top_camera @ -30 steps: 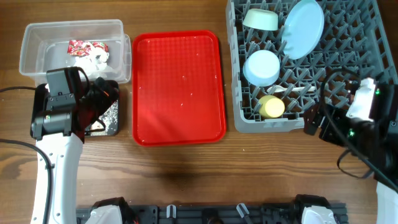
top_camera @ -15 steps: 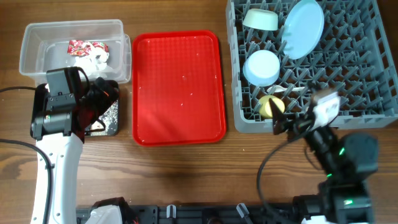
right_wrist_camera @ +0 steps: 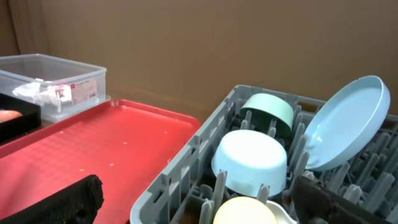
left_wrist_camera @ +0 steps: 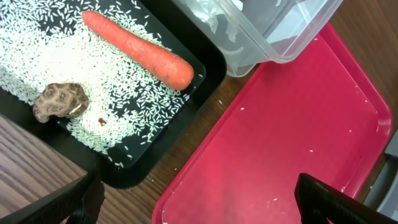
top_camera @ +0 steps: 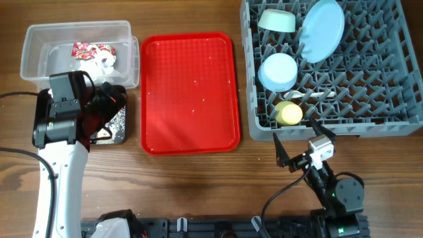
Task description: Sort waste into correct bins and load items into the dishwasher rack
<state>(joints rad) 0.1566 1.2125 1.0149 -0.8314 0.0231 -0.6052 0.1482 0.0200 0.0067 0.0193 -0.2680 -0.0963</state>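
Grey rack (top_camera: 390,125), far right corner of table (top_camera: 198,185), carries plate (top_camera: 322,30), mint bowl (top_camera: 277,21), blue bowl (top_camera: 277,71), yellow cup (top_camera: 289,114) | clear tub (top_camera: 39,33), far left corner, holds wrapper (top_camera: 92,49) | black tub (left_wrist_camera: 211,59), left edge, holds carrot (left_wrist_camera: 137,46), rice (left_wrist_camera: 56,62) | left hand (left_wrist_camera: 193,205), right hand (right_wrist_camera: 199,208) spread, empty

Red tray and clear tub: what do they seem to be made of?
The red tray looks like rigid moulded plastic: matte, finely dimpled surface, raised rim. The clear tub seems thin glossy plastic: the wrapper shows through its see-through walls. Judged by look only.
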